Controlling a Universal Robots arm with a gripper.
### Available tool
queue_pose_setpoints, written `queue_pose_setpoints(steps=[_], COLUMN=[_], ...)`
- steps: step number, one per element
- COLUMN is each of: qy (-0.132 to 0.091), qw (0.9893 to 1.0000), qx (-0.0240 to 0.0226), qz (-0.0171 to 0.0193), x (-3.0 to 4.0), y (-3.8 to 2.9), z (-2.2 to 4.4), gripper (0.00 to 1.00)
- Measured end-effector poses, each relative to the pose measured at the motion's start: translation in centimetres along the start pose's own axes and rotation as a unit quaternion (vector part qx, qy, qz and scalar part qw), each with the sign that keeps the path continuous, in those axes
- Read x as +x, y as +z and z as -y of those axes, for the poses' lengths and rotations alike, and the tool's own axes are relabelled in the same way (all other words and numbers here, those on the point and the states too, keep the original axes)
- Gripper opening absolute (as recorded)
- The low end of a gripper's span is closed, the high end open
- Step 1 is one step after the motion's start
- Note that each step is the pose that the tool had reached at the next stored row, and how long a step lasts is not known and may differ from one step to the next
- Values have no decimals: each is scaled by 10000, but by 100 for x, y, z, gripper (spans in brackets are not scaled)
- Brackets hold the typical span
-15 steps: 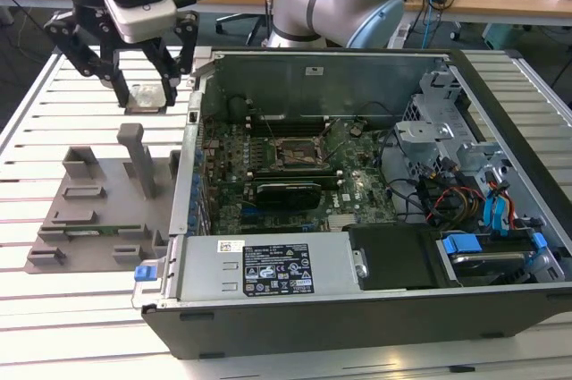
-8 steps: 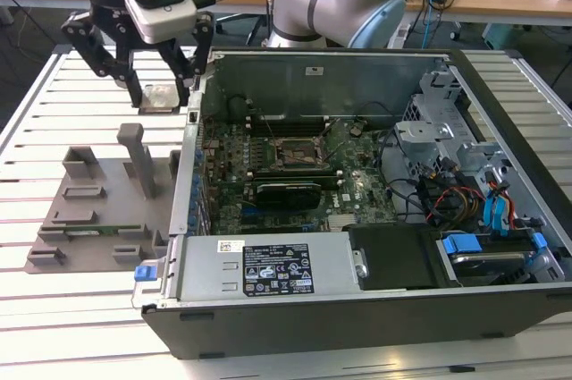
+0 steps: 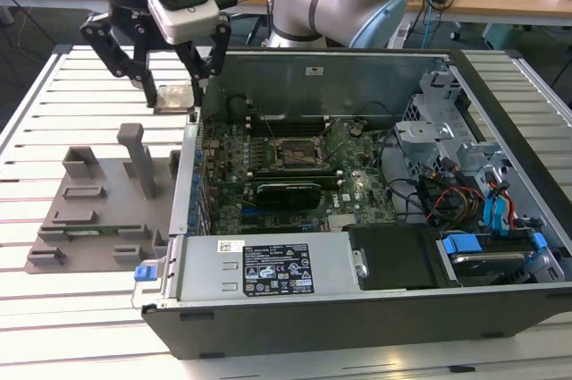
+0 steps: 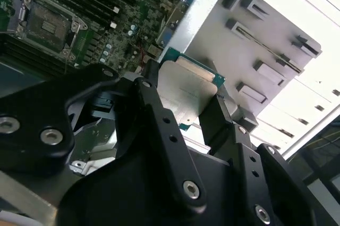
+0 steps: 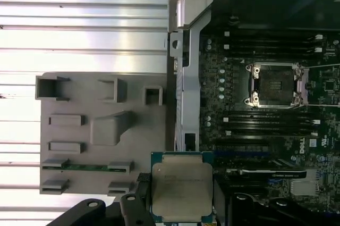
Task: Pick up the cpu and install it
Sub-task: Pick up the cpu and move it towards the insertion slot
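The cpu (image 3: 174, 97), a thin square chip with a silvery top and a green rim, hangs in the air between the black fingers of my gripper (image 3: 173, 92), which is shut on it. It hovers above the slatted table just outside the open computer case's wall, at the exterior view's left. Both wrist views show the cpu (image 4: 187, 83) (image 5: 181, 187) held by two opposite edges. The dark metal-framed socket (image 3: 298, 154) (image 5: 274, 84) (image 4: 45, 21) lies in the middle of the green motherboard (image 3: 349, 170), apart from the chip and lower.
A grey holder plate (image 3: 98, 206) (image 5: 101, 130) with upright pegs and slots lies on the slatted table beside the case. The case wall (image 3: 189, 165) (image 5: 183, 77) stands between plate and board. A black card (image 3: 286, 192), drive cages and cables (image 3: 465, 192) crowd the case.
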State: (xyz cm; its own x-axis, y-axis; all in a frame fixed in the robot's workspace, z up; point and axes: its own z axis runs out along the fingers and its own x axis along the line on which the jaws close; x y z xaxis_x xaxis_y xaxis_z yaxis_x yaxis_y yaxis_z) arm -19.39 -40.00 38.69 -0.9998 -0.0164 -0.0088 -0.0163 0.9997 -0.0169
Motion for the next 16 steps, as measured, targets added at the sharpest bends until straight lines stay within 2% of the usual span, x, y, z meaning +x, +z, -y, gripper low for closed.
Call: queue_pose_setpoints(steps=[8, 16], qy=[0, 0], qw=[10000, 10000], qx=[0, 0], qz=[-4, -14], x=[-159, -369], y=[9, 23], z=[1, -1], gripper=[55, 55])
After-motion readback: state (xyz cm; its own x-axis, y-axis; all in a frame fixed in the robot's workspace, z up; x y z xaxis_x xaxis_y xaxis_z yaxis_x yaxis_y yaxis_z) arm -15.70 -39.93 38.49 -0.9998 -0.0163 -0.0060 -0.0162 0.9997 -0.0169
